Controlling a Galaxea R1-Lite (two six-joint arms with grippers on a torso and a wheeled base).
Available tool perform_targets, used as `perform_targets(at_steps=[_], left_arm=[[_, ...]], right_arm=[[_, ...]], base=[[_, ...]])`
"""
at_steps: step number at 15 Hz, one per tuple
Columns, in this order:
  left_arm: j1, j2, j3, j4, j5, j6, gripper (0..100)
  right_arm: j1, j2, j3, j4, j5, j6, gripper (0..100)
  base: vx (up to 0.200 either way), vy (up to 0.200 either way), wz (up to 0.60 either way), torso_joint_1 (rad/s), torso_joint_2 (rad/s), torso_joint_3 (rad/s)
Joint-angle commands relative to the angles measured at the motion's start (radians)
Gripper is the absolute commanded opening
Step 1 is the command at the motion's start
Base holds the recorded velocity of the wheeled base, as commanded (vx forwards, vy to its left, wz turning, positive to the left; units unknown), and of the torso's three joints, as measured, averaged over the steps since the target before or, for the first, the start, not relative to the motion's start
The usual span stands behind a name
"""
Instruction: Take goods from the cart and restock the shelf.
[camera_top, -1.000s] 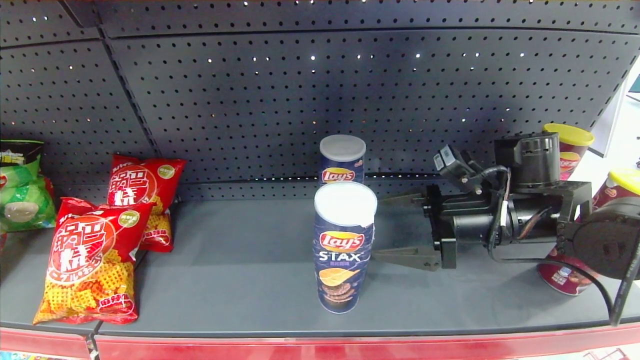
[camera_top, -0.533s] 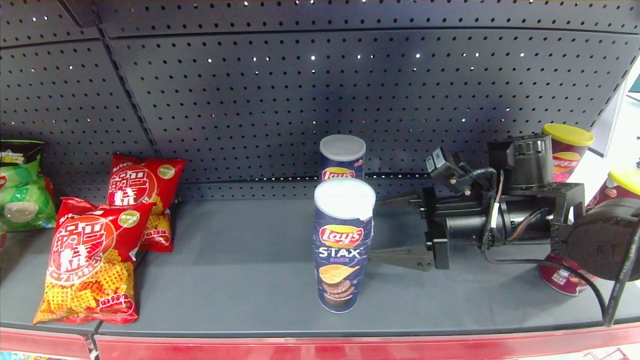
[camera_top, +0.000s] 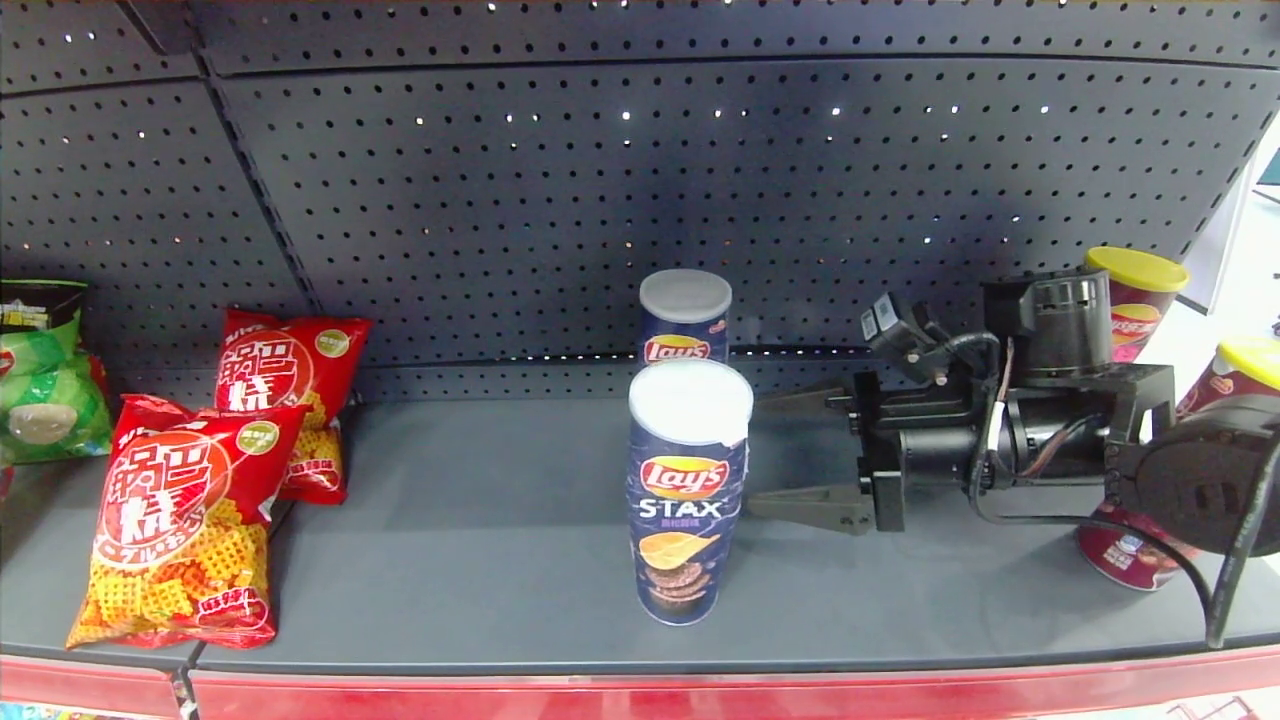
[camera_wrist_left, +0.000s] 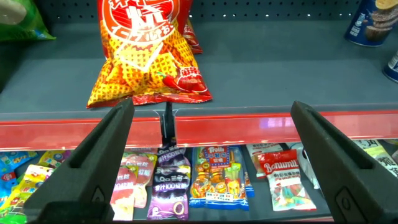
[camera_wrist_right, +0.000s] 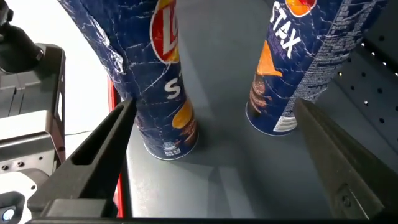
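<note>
Dark pegboard backs a grey shelf (camera_top: 480, 560) with a red front lip, and near its middle stands the front can of chips (camera_top: 688, 490), upright, white lid on, well forward on the board. Straight behind it, close against the pegboard, a second can (camera_top: 685, 315) of the same blue kind stands upright too. The right wrist view has both, the front can (camera_wrist_right: 155, 81) by the shelf's lip and the second can (camera_wrist_right: 298, 68) by the pegboard, with a gap of bare board between them.

Just to the right of the front can lies the right gripper (camera_top: 757, 455), level above the board, jaws apart and holding nothing. Its tips come close beside the can, and the near one touches it. The arm behind it crosses in front of two red cans with yellow lids (camera_top: 1135, 290) at the shelf's right end.

Far to the left lie two red snack bags (camera_top: 180, 530) and a green bag (camera_top: 45, 390). The left gripper (camera_wrist_left: 211, 155) hangs low before the red lip, jaws wide apart and empty, above a lower shelf of sweet packets (camera_wrist_left: 217, 180).

By my reading the placing step is at its close: the can stands on its own base, still touching a finger, in line with the one behind. The next move calls for drawing the right arm back clear of the can without a finger dragging it, since a tall narrow can tips easily, and without nudging the red cans beside the arm; then a return to the cart for more goods
</note>
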Motion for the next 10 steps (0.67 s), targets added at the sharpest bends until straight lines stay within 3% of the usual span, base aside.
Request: perform_targets(at_steps=[1,10], left_arm=[[0.001,0.001,0.0,0.0,0.0,0.0,100],[0.001,0.001,0.0,0.0,0.0,0.0,100]], right_arm=[[-0.008,-0.003,0.003,0.0,0.002,0.0,100],[0.029,-0.029,0.032,-0.002,0.005,0.0,100]], base=[[0.0,0.0,0.0,0.0,0.0,0.0],[0.0,0.0,0.0,0.0,0.0,0.0]])
